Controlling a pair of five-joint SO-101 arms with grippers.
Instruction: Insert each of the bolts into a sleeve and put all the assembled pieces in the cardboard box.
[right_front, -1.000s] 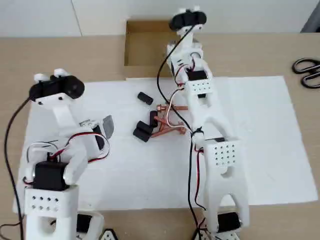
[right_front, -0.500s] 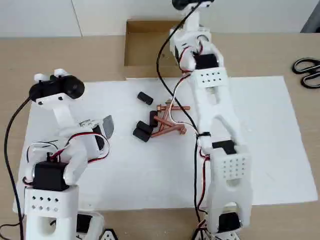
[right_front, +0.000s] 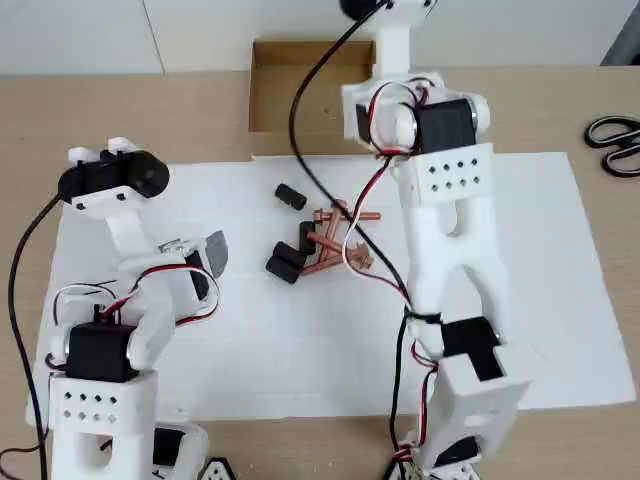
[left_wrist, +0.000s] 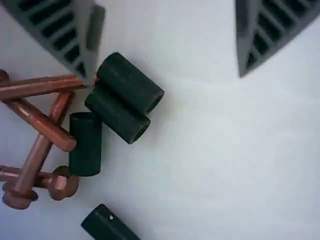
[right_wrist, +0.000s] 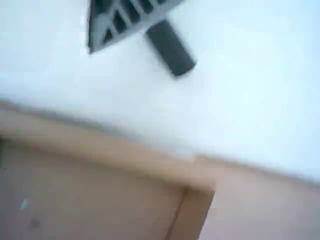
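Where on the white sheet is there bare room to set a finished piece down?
Bare sheet lies between the two arms, from the sleeves toward the arms' bases. More lies between the right arm and the scissors. Crowded: the bolts and sleeves at mid-sheet, under the arm's cables.

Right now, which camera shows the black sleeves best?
Left wrist view: three sleeves lie close-up beside the bolts, a fourth cut by the edge. High view has all four, small. Right wrist view has one.
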